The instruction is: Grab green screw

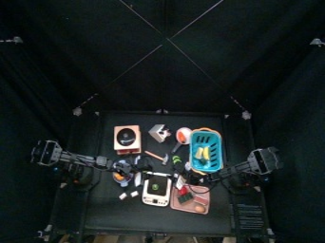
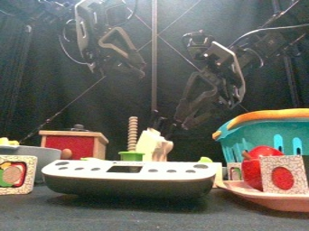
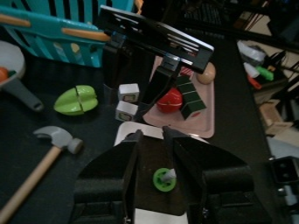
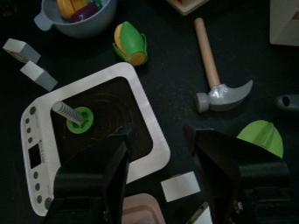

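The left gripper (image 3: 155,136) has its two jaws spread a little, with a narrow gap between them and nothing pinched. Through that gap, in its wrist view, the green screw (image 3: 165,179) shows end-on, below the claw and not touching either jaw. The screw (image 4: 76,116) stands upright, its green head down and its grey threaded shank up, on the flat top of the white scale (image 4: 100,131), which lies near the middle of the table's front edge. From the front the screw (image 2: 133,135) rises from the scale (image 2: 121,176) while the left gripper (image 2: 108,50) hangs well above it, pointing down, its arm coming in from the table's left edge. The right gripper (image 4: 163,175) has its jaws spread wide and holds nothing. It hangs lower, tilted down towards the scale from the table's right edge, near the screw but apart from it. A hammer (image 4: 216,83) lies on the table just beside the scale.
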Robot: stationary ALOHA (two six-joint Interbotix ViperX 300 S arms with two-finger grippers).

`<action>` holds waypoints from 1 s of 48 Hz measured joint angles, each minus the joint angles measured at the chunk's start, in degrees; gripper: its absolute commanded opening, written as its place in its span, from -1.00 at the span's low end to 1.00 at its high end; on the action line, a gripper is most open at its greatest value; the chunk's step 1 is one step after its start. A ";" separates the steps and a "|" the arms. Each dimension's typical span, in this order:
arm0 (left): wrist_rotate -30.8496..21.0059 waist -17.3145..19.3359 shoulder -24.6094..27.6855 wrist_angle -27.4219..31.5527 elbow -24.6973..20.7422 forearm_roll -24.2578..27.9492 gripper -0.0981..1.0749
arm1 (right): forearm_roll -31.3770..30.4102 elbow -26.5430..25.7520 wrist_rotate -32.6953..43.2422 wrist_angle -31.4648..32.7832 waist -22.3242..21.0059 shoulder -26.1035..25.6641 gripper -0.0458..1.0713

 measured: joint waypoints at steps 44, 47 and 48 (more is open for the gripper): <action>40.34 -7.65 0.88 33.75 -7.38 -25.75 0.35 | 0.09 0.00 0.00 0.00 0.00 0.00 0.58; 47.55 -7.82 0.88 36.65 -8.61 -30.59 0.35 | 0.09 0.00 0.09 -0.09 0.00 0.00 0.58; 50.01 -7.91 0.88 37.88 -9.23 -32.26 0.35 | 0.09 0.00 0.00 -0.09 0.00 0.00 0.58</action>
